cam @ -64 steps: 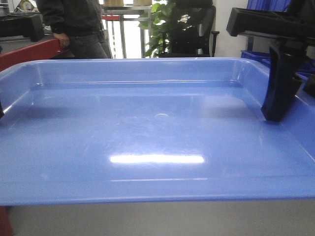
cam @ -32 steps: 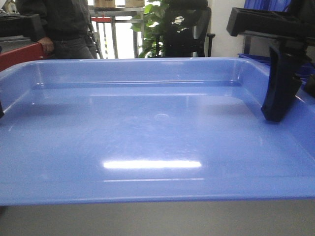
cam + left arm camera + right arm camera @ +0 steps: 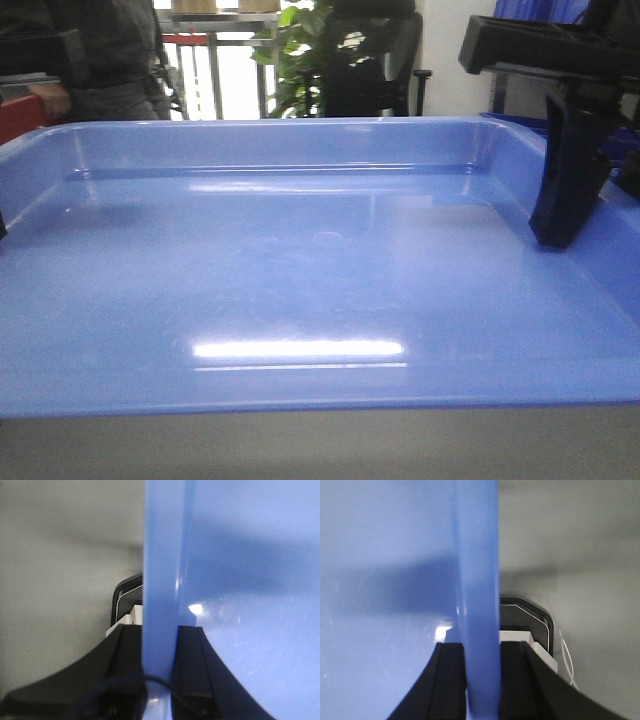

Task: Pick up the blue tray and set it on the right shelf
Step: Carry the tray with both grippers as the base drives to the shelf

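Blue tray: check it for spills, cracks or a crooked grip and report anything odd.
Nothing stands out. The blue tray is empty, with no visible cracks, only light glare on its glossy floor. It sits about level in the front view, and the left tool and right tool each clamp a side rim squarely.

At the far left stands a person in dark clothes (image 3: 105,50). Strong daylight comes through a window (image 3: 235,75) in the middle, behind thin metal legs. A green plant (image 3: 290,45) and a black office chair (image 3: 370,60) stand near a white wall (image 3: 450,55). Below is a plain grey surface (image 3: 60,555).
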Robot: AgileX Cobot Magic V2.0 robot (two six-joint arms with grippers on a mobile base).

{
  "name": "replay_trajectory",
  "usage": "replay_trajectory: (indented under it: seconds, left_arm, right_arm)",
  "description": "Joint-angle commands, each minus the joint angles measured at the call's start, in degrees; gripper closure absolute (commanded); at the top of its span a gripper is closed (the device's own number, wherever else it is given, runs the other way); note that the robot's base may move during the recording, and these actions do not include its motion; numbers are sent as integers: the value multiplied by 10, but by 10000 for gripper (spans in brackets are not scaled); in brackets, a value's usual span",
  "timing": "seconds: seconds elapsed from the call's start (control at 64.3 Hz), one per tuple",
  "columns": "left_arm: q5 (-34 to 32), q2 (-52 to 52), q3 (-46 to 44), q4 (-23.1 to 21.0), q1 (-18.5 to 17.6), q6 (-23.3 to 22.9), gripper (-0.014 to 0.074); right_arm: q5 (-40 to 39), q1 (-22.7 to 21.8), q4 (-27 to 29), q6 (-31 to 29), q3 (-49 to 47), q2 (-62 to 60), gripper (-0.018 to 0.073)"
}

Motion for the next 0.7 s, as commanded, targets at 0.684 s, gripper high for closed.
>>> replay_trajectory:
  seconds: [0.684]
  left_arm:
    - [14,-15,-15,35,3,-17,645]
  right_arm:
    - [-4,-1,-10,3,-18,-19,396]
